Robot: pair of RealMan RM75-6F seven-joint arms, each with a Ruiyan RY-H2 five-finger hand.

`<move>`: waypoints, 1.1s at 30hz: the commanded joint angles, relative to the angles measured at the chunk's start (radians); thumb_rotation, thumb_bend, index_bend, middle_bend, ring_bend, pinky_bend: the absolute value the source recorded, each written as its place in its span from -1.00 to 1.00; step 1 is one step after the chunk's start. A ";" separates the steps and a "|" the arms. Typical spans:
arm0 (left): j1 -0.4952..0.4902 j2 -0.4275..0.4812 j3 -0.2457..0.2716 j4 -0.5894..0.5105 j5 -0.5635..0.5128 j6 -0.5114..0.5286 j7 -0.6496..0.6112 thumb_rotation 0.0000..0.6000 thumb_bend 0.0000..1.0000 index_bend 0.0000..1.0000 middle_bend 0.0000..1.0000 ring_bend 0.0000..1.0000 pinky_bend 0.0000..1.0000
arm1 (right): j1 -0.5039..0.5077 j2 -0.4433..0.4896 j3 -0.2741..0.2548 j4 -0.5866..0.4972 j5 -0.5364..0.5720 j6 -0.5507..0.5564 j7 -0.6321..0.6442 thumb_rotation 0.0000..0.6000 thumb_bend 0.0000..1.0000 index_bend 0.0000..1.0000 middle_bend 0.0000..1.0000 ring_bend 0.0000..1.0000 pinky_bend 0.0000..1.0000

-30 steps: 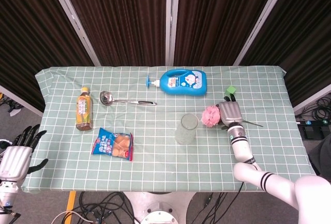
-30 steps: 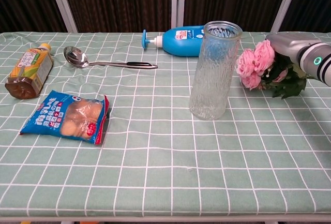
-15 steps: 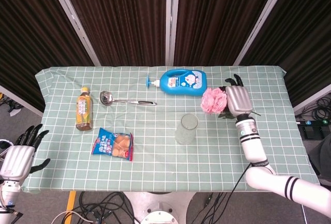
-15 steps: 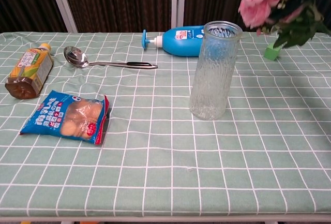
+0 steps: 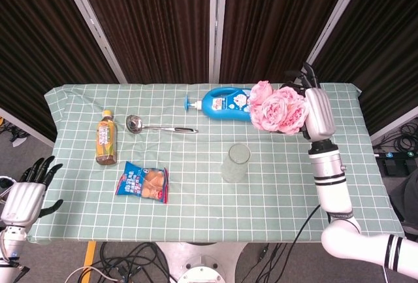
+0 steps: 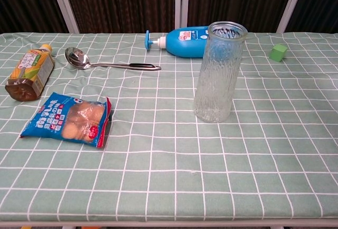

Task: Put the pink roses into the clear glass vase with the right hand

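My right hand (image 5: 318, 108) holds the bunch of pink roses (image 5: 277, 108) high above the table, blooms pointing left, up and to the right of the vase. The clear glass vase (image 5: 235, 163) (image 6: 218, 72) stands upright and empty near the table's middle. The chest view shows neither the roses nor the right hand. My left hand (image 5: 26, 193) hangs open off the table's left front corner, holding nothing.
A blue soap bottle (image 5: 228, 102) lies at the back, partly behind the roses. A ladle (image 5: 157, 126), a tea bottle (image 5: 105, 138) and a blue snack packet (image 5: 143, 182) lie to the left. A small green cube (image 6: 278, 52) sits at the back right.
My right hand has lifted the roses off the table, from beside the vase to high above it, out of the chest view. The green cube is now uncovered.
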 commanded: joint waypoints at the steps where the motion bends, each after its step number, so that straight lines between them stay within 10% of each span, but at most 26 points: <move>1: 0.001 0.001 -0.001 -0.001 -0.003 0.001 -0.001 1.00 -0.65 -0.71 -0.96 -1.00 -0.61 | -0.023 -0.036 0.013 -0.030 -0.088 0.008 0.250 1.00 -0.60 0.37 0.20 -0.61 -1.00; 19: 0.002 0.000 0.000 0.006 -0.012 -0.004 -0.012 1.00 -0.65 -0.71 -0.96 -1.00 -0.61 | -0.025 -0.095 -0.023 -0.105 -0.071 -0.006 0.426 1.00 -0.61 0.37 0.20 -0.61 -1.00; 33: 0.004 -0.010 -0.003 0.041 -0.019 -0.001 -0.018 1.00 -0.65 -0.71 -0.96 -1.00 -0.61 | -0.012 -0.162 -0.087 0.030 -0.102 -0.087 0.537 1.00 -0.61 0.38 0.19 -0.61 -1.00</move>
